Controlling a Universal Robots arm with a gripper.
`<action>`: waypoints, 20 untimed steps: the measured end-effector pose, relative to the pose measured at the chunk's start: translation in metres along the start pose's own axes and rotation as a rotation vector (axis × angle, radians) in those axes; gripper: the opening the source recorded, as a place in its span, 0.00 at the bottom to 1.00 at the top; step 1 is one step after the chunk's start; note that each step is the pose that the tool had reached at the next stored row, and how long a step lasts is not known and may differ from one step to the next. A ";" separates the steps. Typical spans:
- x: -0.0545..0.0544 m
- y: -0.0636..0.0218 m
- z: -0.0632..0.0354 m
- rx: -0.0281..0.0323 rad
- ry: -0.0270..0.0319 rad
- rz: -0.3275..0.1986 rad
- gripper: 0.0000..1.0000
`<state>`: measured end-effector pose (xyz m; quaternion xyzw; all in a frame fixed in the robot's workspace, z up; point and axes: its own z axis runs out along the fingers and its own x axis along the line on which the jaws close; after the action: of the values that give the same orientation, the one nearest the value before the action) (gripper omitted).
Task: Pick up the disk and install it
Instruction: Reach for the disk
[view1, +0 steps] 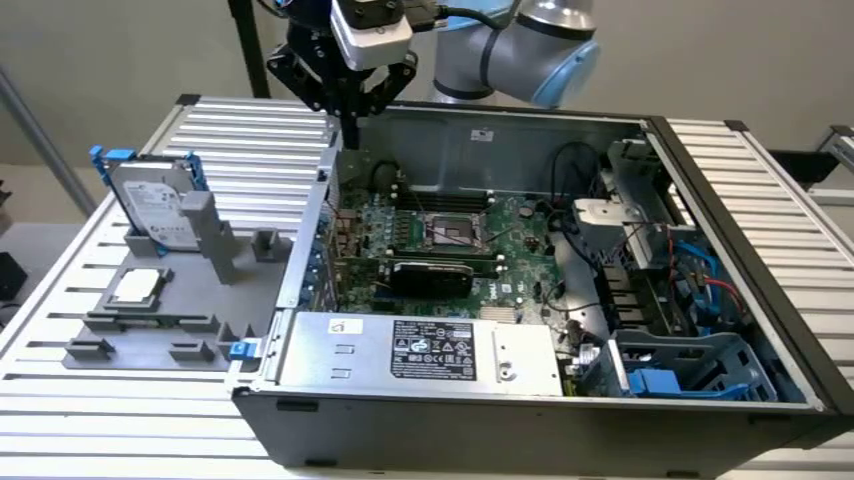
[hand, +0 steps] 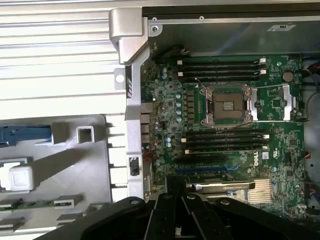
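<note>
The disk (view1: 151, 203), a silver-grey drive with a white label in a blue carrier frame, stands upright in a grey fixture (view1: 160, 300) on the exterior view's left. Its blue carrier edge (hand: 25, 135) also shows in the wrist view. My gripper (view1: 352, 135) hangs high over the back left corner of the open computer case (view1: 534, 400), well apart from the disk. Its black fingers (hand: 175, 215) are shut together with nothing between them.
Inside the case lie the motherboard (view1: 441, 235) with an open CPU socket (hand: 226, 105), a grey power-supply box (view1: 414, 350) and a blue-grey drive bay (view1: 687, 370). A small silver CPU chip (view1: 138, 287) sits on the fixture. Everything rests on a slatted metal table (view1: 80, 420).
</note>
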<state>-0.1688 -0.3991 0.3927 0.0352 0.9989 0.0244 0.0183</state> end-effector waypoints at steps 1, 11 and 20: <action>0.004 -0.0003 -0.0002 -0.0001 -0.0005 0.000 0.11; 0.050 -0.0035 -0.0020 -0.0001 -0.0018 0.000 0.11; 0.091 -0.0059 -0.0035 -0.0002 -0.0019 0.000 0.11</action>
<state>-0.2599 -0.3986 0.3928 0.0352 0.9989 0.0245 0.0193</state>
